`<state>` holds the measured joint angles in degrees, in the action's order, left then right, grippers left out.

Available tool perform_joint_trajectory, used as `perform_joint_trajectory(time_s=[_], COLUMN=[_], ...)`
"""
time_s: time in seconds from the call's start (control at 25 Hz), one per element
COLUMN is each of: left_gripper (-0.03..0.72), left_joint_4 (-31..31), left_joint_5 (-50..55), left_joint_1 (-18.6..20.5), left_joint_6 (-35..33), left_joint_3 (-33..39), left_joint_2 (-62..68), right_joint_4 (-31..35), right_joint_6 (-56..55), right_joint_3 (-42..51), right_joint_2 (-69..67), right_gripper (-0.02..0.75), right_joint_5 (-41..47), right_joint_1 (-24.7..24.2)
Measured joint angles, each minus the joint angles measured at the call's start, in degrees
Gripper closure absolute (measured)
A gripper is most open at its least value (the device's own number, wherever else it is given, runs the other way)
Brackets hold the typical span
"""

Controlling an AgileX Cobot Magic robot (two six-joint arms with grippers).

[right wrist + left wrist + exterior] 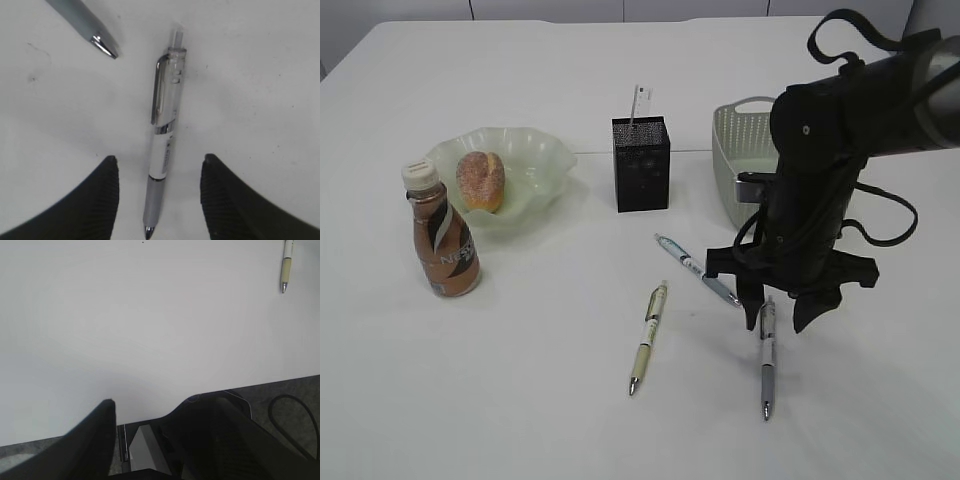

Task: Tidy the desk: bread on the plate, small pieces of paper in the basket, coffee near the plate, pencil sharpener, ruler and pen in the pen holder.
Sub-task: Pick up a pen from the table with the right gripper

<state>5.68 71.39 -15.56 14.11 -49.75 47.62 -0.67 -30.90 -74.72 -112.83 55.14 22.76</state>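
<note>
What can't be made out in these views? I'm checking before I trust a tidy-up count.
- Basket contents: exterior view, hidden by its wall and the right arm.
- Pen holder contents: dark mesh hides all but one pale strip.

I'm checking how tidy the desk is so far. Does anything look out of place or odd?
Three pens lie loose on the desk: a cream pen, a blue-green pen and a grey pen, which lies between the open right gripper's fingers. None is in the pen holder. Nothing looks spilled or damaged.
</note>
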Motion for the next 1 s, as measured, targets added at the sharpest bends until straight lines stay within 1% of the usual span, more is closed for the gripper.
perform_joint_trajectory(time_s=[0.36, 0.68, 1.0], left_gripper=[0.244, 0.244, 0.244], left_joint_4=[-0.33, -0.43, -0.43], left_joint_5=[0.0, 0.0, 0.0], left_joint_1=[0.0, 0.0, 0.0], left_joint_6=[0.0, 0.0, 0.0], left_joint_3=[0.0, 0.0, 0.0], left_joint_2=[0.0, 0.0, 0.0], right_joint_4=[3.36, 3.59, 3.49], right_joint_6=[0.0, 0.0, 0.0], right_joint_3=[0.0, 0.0, 0.0], right_joint_2=[-2.72, -3.46, -4.0], right_gripper=[0.323, 0.324, 0.323], right_joint_5=[-0.35, -2.96, -2.86], right_joint_1=[0.0, 0.0, 0.0])
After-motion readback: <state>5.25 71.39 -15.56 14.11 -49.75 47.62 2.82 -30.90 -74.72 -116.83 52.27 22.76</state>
